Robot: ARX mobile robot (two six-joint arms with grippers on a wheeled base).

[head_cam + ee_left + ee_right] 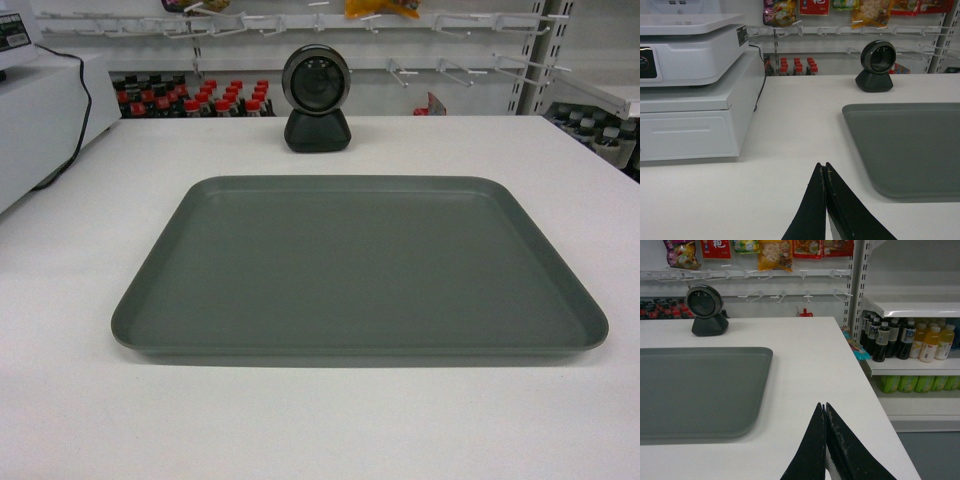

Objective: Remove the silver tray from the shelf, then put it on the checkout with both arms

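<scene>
— Black fingertips of the left gripper point(825, 170) and right gripper point(824, 410) are pressed together, holding nothing?

— Yes. The silver tray point(358, 268) lies flat on the checkout point(90, 300), ahead and inward of each. Any stray sweep inward could nudge it askew.

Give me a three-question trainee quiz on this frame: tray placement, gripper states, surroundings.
1. True or false: the silver tray lies flat on the checkout.
2. Multiple choice: the left gripper and right gripper are A) clamped on the tray rim, B) shut and clear of the tray, C) wide open.
3. Fill in: beyond the tray's far edge stands a black ____.

Key: 1 true; 2 B; 3 scanner.
</scene>
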